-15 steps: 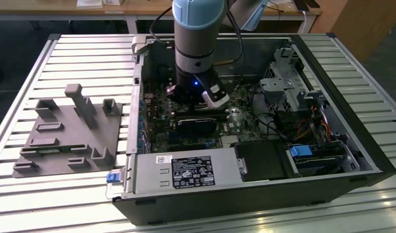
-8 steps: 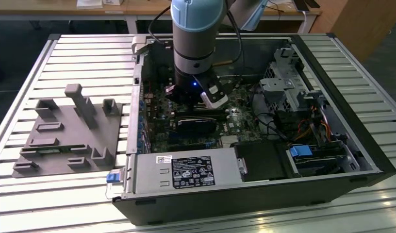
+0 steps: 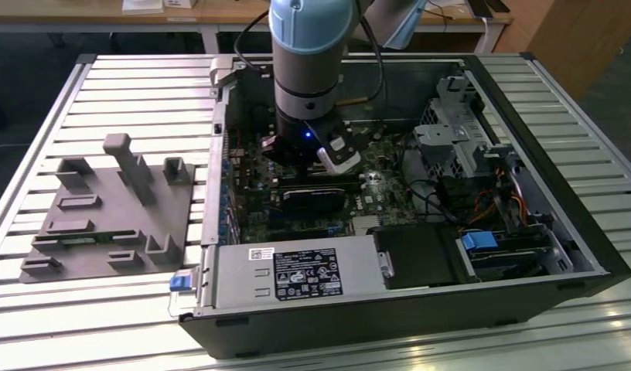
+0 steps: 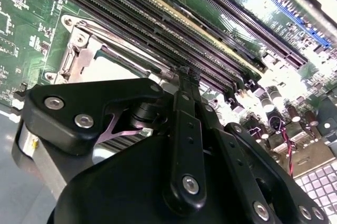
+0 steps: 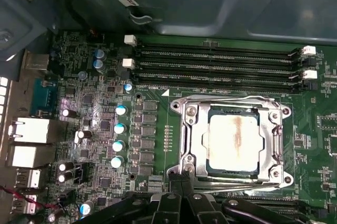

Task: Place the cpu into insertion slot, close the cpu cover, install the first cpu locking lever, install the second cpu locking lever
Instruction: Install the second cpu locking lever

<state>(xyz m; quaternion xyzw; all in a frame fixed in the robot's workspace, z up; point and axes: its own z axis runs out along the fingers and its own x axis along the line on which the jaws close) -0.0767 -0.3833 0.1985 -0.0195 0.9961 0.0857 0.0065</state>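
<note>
In the exterior view my arm reaches straight down into the open computer case [image 3: 563,232], and my gripper [image 3: 313,158] hangs low over the green circuit board [image 3: 256,197].

In the second wrist view my fingers [image 4: 185,129] come together to a narrow tip with nothing between them, just above the metal edge of the socket [image 4: 87,58] beside the long memory slots [image 4: 158,29].

In the first wrist view the cpu [image 5: 235,139] lies flat in the insertion slot [image 5: 207,164], and the cpu cover [image 5: 271,145] is folded down around it. So seating and covering look done. I judge the locking levers [image 5: 231,99] lie along the frame, but I cannot tell whether they are latched.
</note>
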